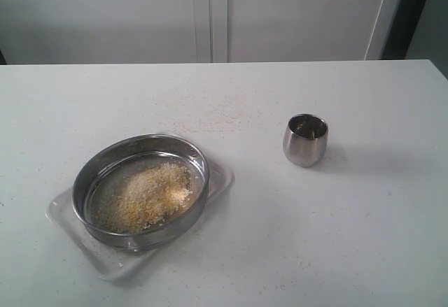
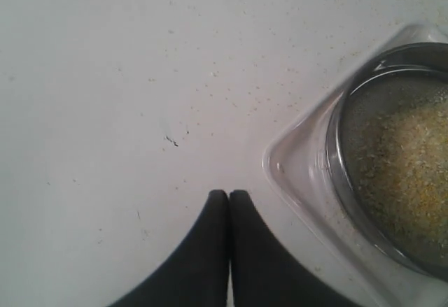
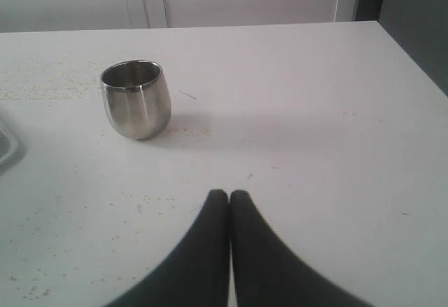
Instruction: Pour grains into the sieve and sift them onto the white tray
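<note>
The round steel sieve (image 1: 140, 189) rests on the white tray (image 1: 220, 181) at the table's front left. A heap of yellow and whitish grains (image 1: 148, 195) lies on its mesh. The left wrist view shows the sieve (image 2: 392, 160) with grains (image 2: 406, 167) and a corner of the tray (image 2: 294, 167), with my left gripper (image 2: 229, 194) shut and empty over bare table beside that corner. My right gripper (image 3: 229, 194) is shut and empty, short of the cup. Neither gripper shows in the exterior view.
A small rounded steel cup (image 1: 305, 139) stands upright right of centre, also in the right wrist view as the cup (image 3: 136, 98). Stray grains (image 1: 210, 122) are scattered on the white table behind the sieve. The table's back edge meets white cabinet doors.
</note>
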You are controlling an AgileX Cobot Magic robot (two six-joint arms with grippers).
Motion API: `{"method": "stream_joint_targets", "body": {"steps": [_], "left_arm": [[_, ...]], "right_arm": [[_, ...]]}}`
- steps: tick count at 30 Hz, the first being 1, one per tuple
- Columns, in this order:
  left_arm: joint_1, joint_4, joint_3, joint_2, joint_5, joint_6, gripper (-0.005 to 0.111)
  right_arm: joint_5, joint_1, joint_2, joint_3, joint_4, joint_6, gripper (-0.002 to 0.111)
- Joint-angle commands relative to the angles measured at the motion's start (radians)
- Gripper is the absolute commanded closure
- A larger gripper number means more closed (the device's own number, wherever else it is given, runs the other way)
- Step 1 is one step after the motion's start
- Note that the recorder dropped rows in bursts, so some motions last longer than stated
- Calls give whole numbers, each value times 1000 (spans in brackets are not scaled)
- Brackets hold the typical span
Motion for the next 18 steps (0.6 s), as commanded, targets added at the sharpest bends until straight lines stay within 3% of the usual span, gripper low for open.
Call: {"method": "stream_joint_targets", "body": {"steps": [1,10,18], "left_arm": [[-5,-29,-80,138,81,6,107],[-24,-215,-228,344,215,154,107],[-227,-166,-287,500,213,54,107]], "right_arm": [[-11,-6,-4,5,1,2,108],[-11,-6,-4,5,1,2,108],[-11,-6,-4,5,0,2,108]]}}
